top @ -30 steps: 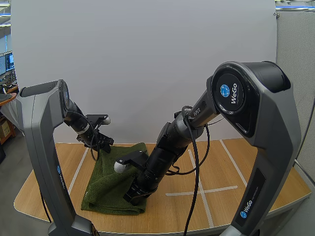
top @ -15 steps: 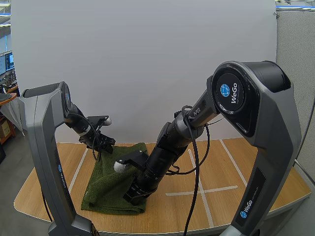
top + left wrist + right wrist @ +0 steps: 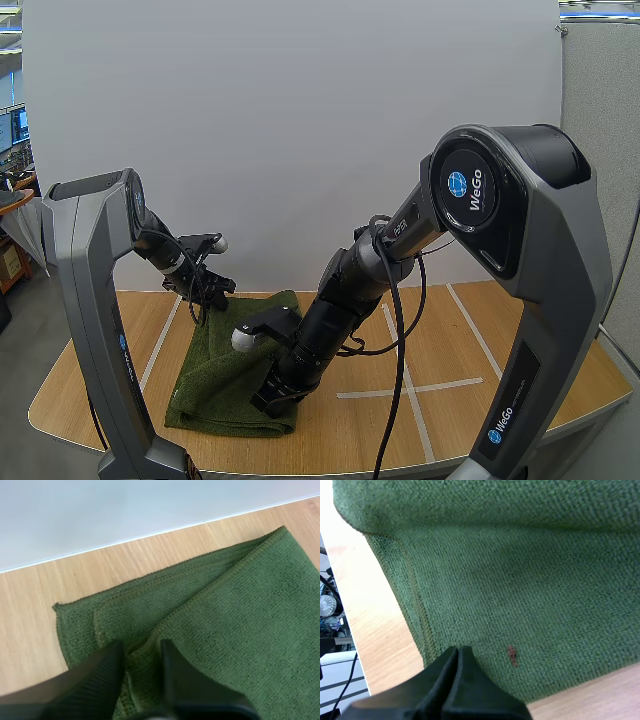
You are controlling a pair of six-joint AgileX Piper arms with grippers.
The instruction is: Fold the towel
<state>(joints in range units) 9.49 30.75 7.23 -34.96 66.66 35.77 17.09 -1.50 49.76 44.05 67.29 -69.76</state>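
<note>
Below your released left end effector [image 3: 141, 646] lies the towel's [image 3: 240, 630] far corner; right end effector [image 3: 458, 654] clenched, empty.

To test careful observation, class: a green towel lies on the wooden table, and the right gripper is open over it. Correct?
No: the right gripper is shut over it, as the right wrist view shows. The green towel does lie on the wooden table.

On the counter's [image 3: 500, 340] left half, towel [image 3: 225, 375]; over its far edge, left tool [image 3: 140, 650]; at its near part, right tool [image 3: 459, 652].
</note>
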